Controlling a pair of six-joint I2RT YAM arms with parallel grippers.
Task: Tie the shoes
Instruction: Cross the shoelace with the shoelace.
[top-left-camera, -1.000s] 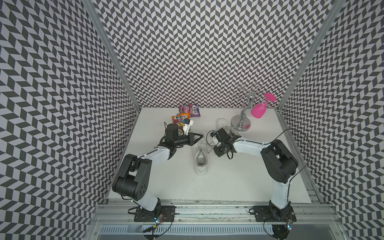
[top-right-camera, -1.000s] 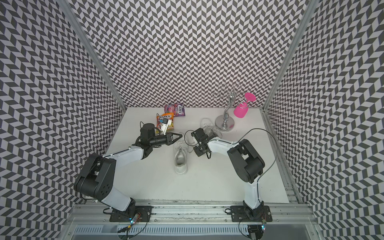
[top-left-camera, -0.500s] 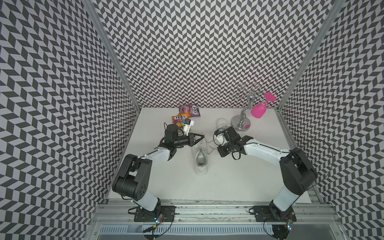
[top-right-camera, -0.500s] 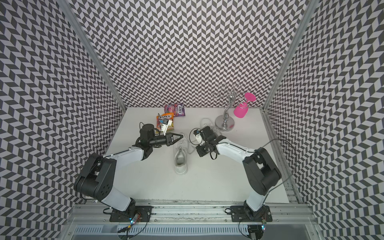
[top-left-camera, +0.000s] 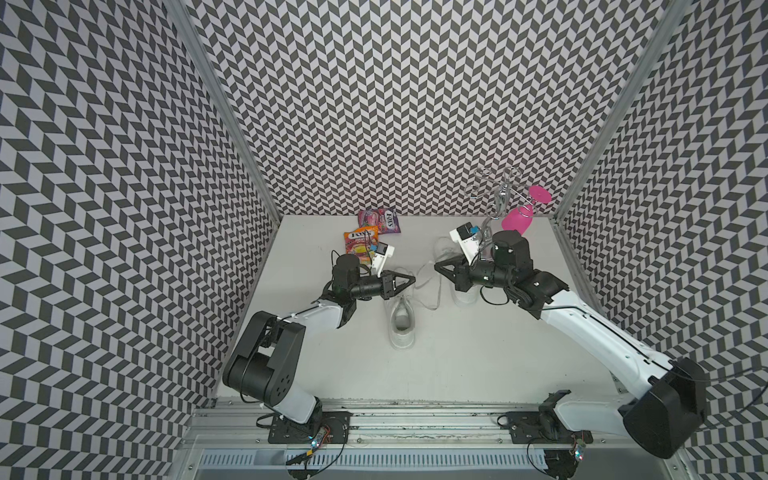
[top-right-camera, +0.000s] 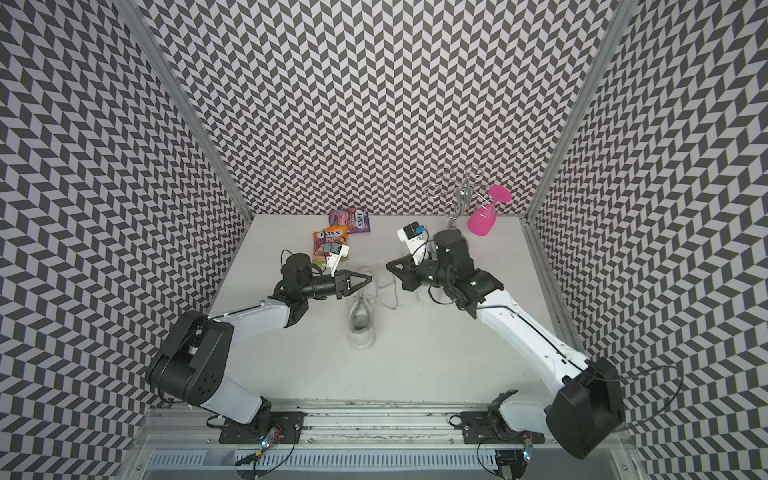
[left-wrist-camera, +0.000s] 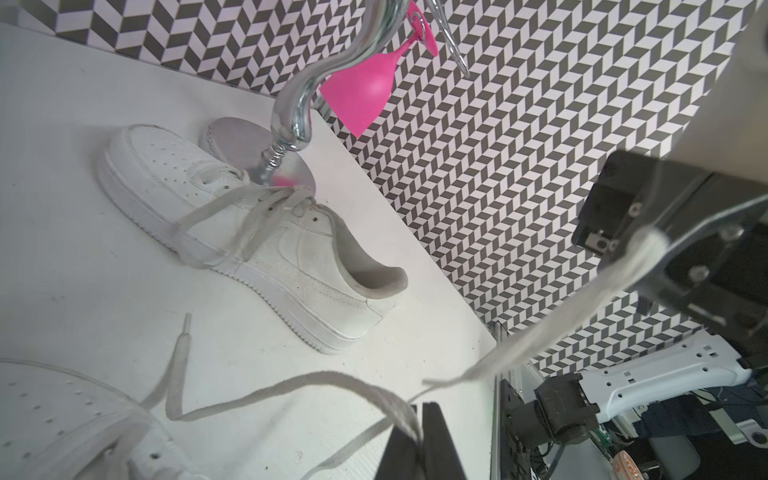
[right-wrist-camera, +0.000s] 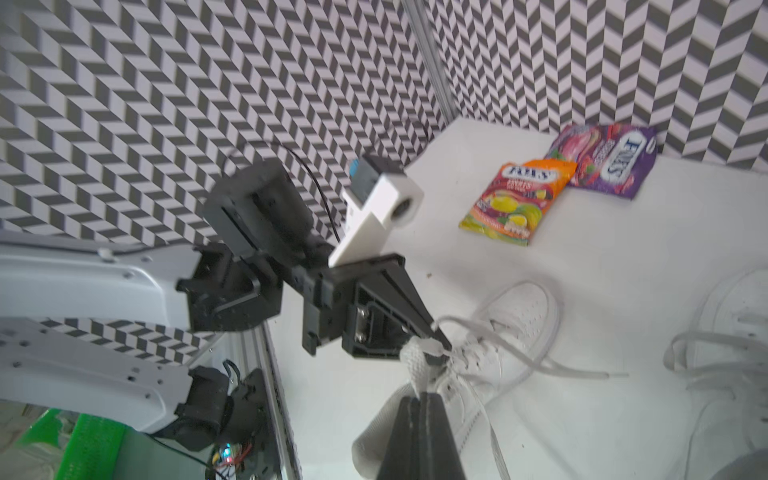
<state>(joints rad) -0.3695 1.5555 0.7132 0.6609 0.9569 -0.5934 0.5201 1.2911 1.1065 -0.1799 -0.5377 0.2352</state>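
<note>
On my left gripper (top-left-camera: 411, 277) the jaws are pinched together on a stretch of white lace (left-wrist-camera: 536, 345), just above the tongue of the near sneaker (top-left-camera: 402, 322). On my right gripper (top-left-camera: 438, 266) the jaws are clamped on the same lace further along, so it runs straight between the 2 tips; the left wrist view shows it running up into the right jaws.

The near sneaker lies near the middle of the table (top-left-camera: 457, 365), toe toward the far edge, its other lace end (left-wrist-camera: 176, 365) loose on the surface. The second sneaker (left-wrist-camera: 249, 232) sits toward the far right corner, under my right arm, with a loose loop over its side.

Just behind it stands a chrome glass rack (top-left-camera: 496, 203) with a pink goblet (top-left-camera: 517, 218) hanging upside down. 2 candy bags (top-left-camera: 370, 235) lie by the far edge, behind my left wrist.
</note>
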